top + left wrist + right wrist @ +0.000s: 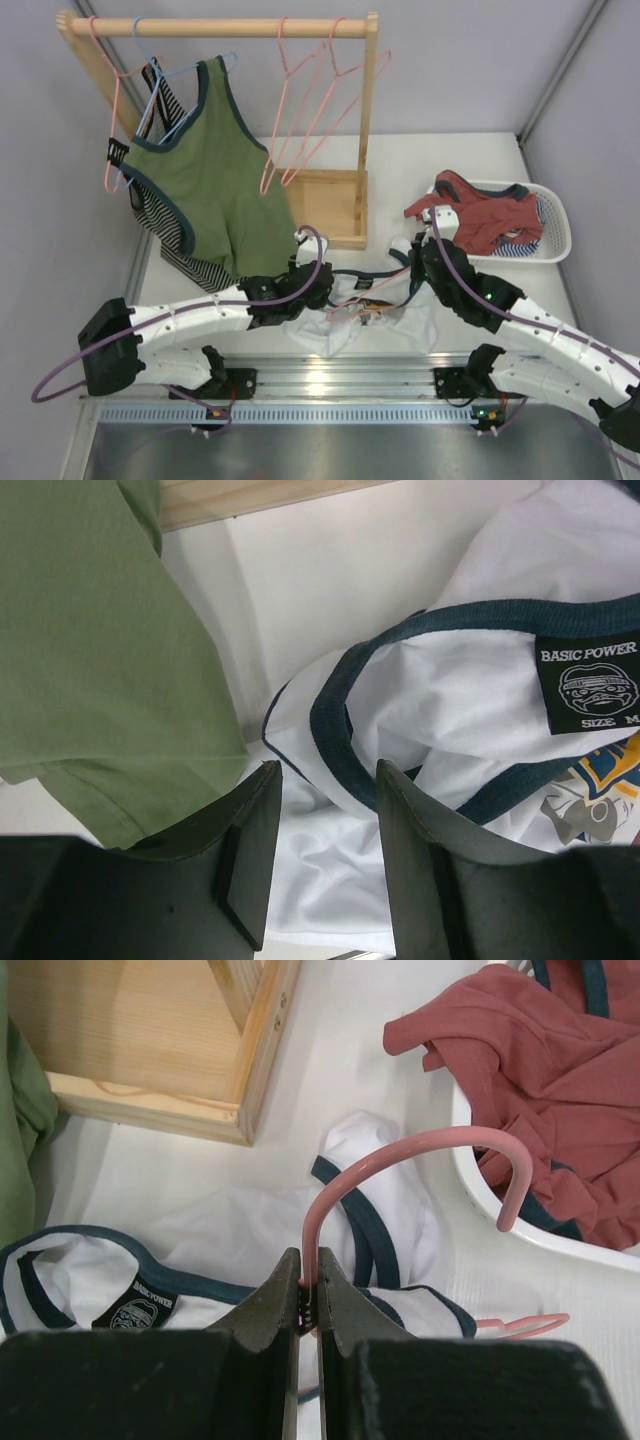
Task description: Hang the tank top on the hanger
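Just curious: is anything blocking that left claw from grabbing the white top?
Nothing visible. The open left gripper is right over the tank top's navy neckline; the green top hangs off to one side.

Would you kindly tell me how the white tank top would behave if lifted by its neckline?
Probably floppy: the white tank top lies crumpled in soft folds, so it should sag from the left gripper. Likely light: the fabric looks thin. The navy neckline trim looks thicker, perhaps a firmer hold.
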Controlling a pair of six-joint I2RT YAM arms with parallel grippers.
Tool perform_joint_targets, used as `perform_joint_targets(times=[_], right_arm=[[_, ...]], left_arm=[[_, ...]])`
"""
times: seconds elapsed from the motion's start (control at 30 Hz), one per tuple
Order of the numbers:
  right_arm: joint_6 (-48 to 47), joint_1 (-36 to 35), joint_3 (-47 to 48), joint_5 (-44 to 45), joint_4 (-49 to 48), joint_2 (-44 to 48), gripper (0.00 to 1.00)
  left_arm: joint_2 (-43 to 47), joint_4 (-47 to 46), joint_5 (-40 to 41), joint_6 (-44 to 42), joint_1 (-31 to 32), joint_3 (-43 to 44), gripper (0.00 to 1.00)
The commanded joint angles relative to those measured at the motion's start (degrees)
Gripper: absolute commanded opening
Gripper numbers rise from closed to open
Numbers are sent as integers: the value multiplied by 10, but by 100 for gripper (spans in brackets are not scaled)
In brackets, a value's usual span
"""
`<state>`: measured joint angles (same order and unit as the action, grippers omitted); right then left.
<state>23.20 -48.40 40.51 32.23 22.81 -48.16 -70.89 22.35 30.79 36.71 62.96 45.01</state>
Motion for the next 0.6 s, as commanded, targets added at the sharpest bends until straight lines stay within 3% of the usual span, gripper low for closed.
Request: perform_joint_targets(times=[0.0, 0.37, 0.53, 0.57], right_arm=[[6, -13, 30, 16, -9, 1, 0], [10, -14, 34, 23, -9, -7, 0], [17, -15, 39, 38, 0, -9, 0], [19, -14, 40, 45, 1, -9, 0]], left_arm=[[-1, -48, -6, -12, 3, 4, 48], [-50, -27, 42, 25, 2, 10, 44], [-21, -23, 47, 28, 3, 7, 19], [-17, -21, 47, 28, 2, 7, 8]])
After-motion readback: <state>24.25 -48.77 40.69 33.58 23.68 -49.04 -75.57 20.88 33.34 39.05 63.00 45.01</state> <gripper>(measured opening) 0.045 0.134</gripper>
